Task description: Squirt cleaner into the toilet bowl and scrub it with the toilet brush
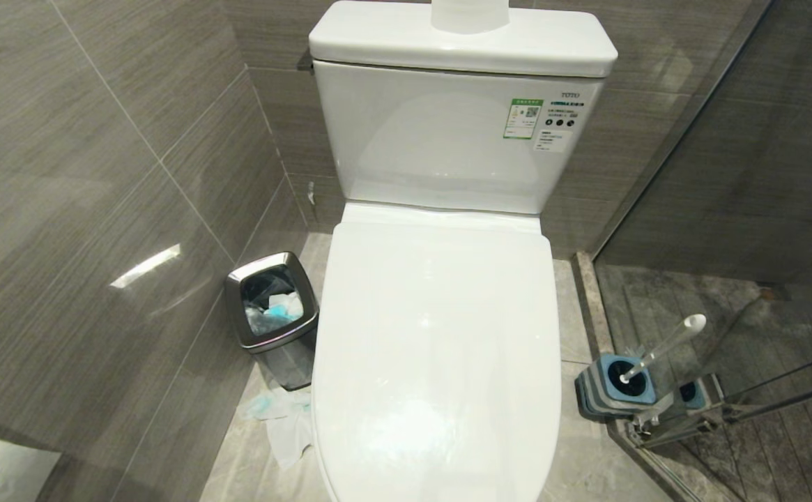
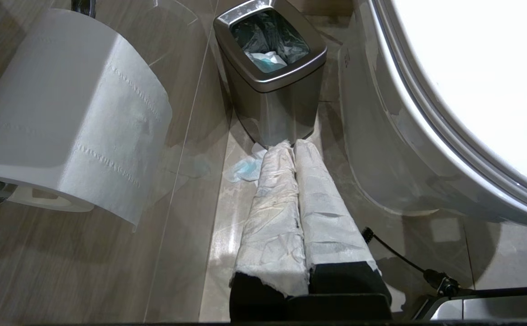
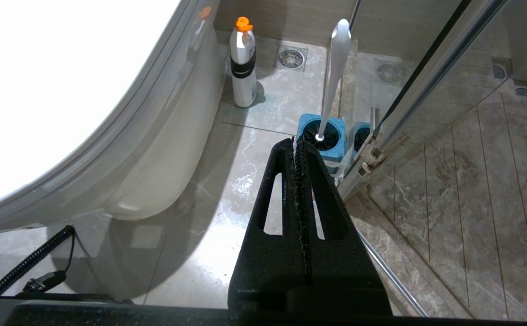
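Note:
The toilet bowl [image 1: 440, 335] stands in the middle with its white lid down, so the inside is hidden. The cleaner is on the floor by the toilet's right side. The toilet brush [image 1: 663, 347] leans in its grey-and-blue holder [image 1: 615, 387] on the floor to the right, against the glass. My left gripper [image 2: 290, 146], its fingers wrapped in white paper, hangs shut and empty low beside the toilet's left side, pointing at a steel bin. My right gripper [image 3: 294, 144] is black, shut and empty, and sits low on the toilet's right, just short of the brush holder [image 3: 331, 149]. Neither gripper shows in the head view.
A square steel bin [image 1: 271, 317] with tissues stands left of the toilet, with crumpled tissues [image 1: 284, 418] on the floor in front. A toilet-paper roll [image 2: 73, 108] hangs on the left wall. A white bottle with an orange cap [image 3: 243, 63] stands by the toilet's right side. A glass shower partition [image 1: 726, 209] closes the right.

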